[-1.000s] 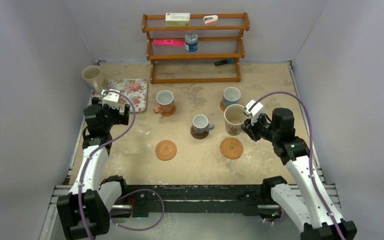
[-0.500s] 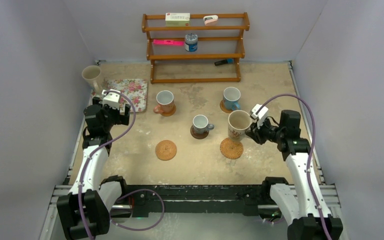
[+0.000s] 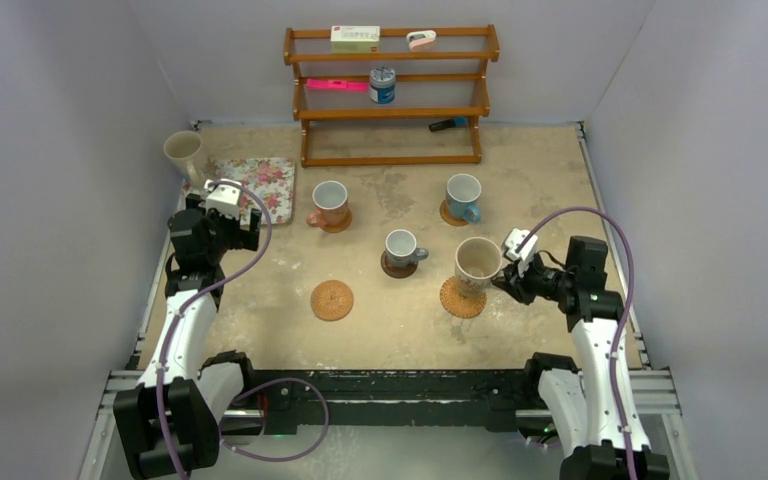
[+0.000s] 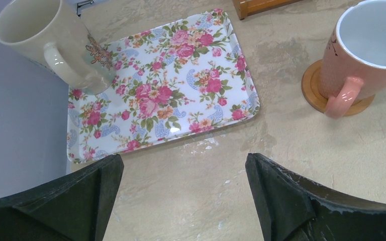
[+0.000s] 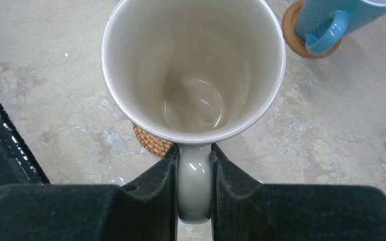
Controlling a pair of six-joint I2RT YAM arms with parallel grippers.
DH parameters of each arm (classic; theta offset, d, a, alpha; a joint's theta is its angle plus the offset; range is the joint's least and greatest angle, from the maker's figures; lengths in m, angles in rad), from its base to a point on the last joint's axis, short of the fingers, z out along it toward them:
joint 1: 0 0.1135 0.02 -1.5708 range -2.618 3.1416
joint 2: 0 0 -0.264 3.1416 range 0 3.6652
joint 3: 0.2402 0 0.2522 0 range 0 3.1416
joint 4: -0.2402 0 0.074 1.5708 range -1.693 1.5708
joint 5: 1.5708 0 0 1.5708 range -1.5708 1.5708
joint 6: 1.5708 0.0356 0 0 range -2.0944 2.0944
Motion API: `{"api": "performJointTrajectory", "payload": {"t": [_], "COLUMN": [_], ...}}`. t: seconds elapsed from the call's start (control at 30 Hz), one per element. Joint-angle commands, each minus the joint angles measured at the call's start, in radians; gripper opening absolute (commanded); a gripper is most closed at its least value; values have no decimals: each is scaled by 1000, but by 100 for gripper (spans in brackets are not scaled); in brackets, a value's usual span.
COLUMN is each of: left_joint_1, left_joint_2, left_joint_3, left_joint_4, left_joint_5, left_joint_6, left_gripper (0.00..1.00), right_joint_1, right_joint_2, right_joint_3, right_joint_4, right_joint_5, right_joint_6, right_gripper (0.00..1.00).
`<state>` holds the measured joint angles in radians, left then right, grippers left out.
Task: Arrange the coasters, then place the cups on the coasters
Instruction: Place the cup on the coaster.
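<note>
Out toward 3 o'clock from the middle of the table (image 3: 400, 335), the right gripper (image 5: 194, 156) is clamped on the handle of a big cream mug (image 5: 193, 65), one finger on either side of the loop. The mug's upright, mouth up, nothing inside. It's over a woven coaster (image 3: 457, 301), and in the wrist view the coaster's edge pokes out from under the base at about 7 o'clock. Honestly can't tell if the base is actually down on it or just above.

Using the small grey-white mug (image 3: 400, 246) in the middle as the clock centre:
- it stands on the dark brown coaster (image 3: 394, 269)
- the light blue mug (image 3: 462, 192) is between 1 and 2 o'clock, on a tan coaster (image 5: 294, 37)
- the orange-brown mug (image 4: 367, 47) is at 10 o'clock, on a smooth round coaster (image 4: 314, 95)
- a second woven coaster (image 3: 331, 299) is at about 8 o'clock, bare

The other cream mug (image 4: 45, 42) is way off at 10 o'clock, at the far-left corner of the floral tray (image 4: 166, 95). I can't say if it's standing on the tray or just off it.

The left gripper (image 4: 182, 165) has its jaws spread wide with nothing between them, above bare tabletop just on the 6 o'clock side of the tray.
</note>
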<state>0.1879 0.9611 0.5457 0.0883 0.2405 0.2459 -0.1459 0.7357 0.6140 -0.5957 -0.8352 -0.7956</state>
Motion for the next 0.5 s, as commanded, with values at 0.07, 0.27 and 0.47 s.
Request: {"api": "performJointTrajectory", "payload": {"t": [0.07, 0.27, 0.47], "left_joint_1": [5, 5, 5], "left_joint_2": [3, 4, 7], "left_joint_3": [-1, -1, -3], "left_joint_4": [30, 30, 32], "left_joint_5": [28, 31, 37], "left_joint_6": [0, 2, 3], "left_gripper": [100, 100, 100], "right_joint_1": [-4, -3, -4], "right_joint_2": [0, 93, 43], "right_joint_3": [7, 35, 14], "right_joint_4": [42, -31, 1], "right_joint_5": [-140, -175, -144], "right_joint_6": [-42, -120, -72], "right_gripper": [0, 0, 0]}}
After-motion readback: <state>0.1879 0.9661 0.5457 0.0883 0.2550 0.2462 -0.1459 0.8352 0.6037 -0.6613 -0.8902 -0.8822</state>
